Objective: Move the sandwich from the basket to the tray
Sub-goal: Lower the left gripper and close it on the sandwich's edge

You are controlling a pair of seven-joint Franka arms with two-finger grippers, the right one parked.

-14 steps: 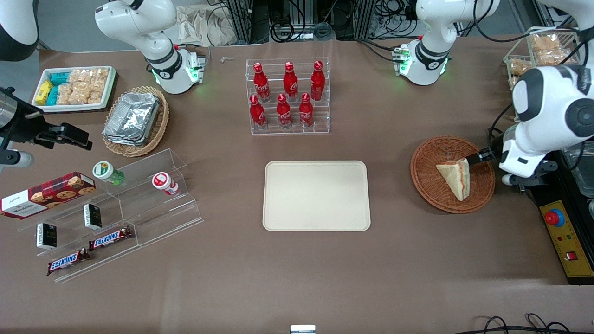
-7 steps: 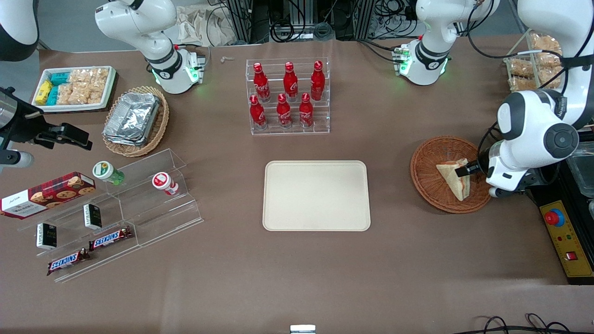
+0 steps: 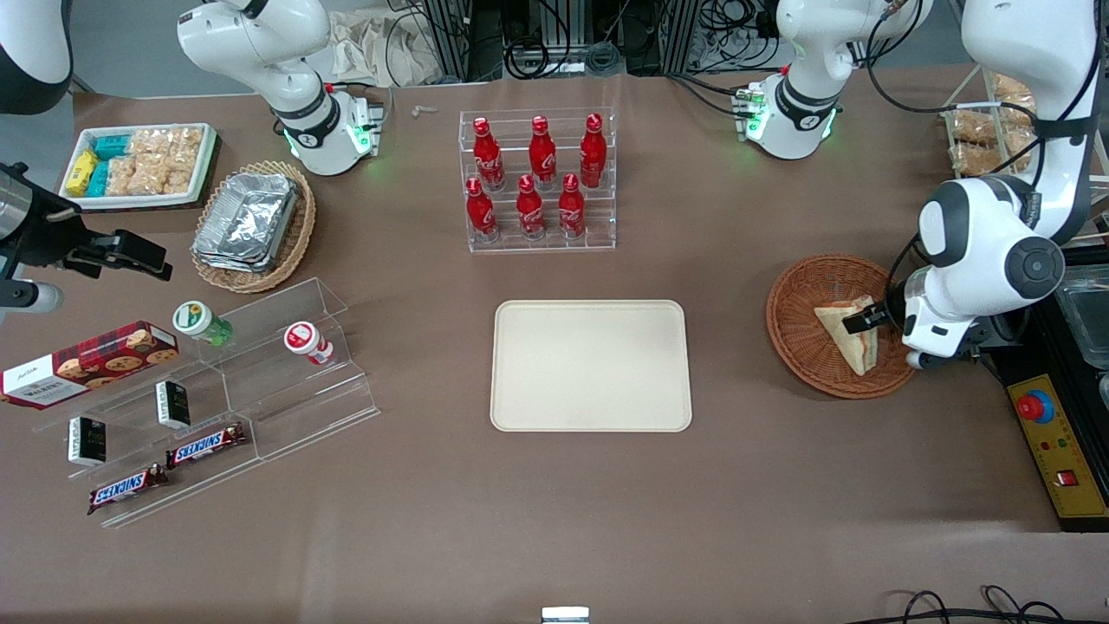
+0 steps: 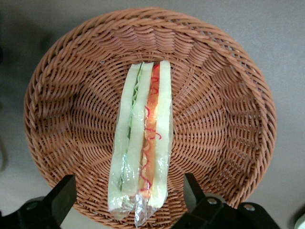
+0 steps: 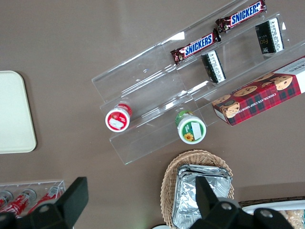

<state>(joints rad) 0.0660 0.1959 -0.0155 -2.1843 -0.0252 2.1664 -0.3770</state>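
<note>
The counter carries the cream tray at its middle, bare, and at about three o'clock from the tray, toward the working arm's end, sits the round reddish-brown basket with the sandwich lying in it, cut edge showing red and green filling. The gripper hangs low over the basket at the sandwich's broad end, its fingers spread apart, one on each side of the wedge and, as far as the wrist view lets me judge, not yet touching the bread. The step in hand looks like the final descent and close. To do it well, the fingers should straddle the two bread faces squarely, as they seem to now, and come down far enough to catch the wedge without pressing its clear wrap into the weave. The close ought to be gentle, since soft bread will likely squash and the slick wrap may slip. A straight lift clear of the basket rim, then a carry toward nine o'clock to the tray, would follow.
</note>
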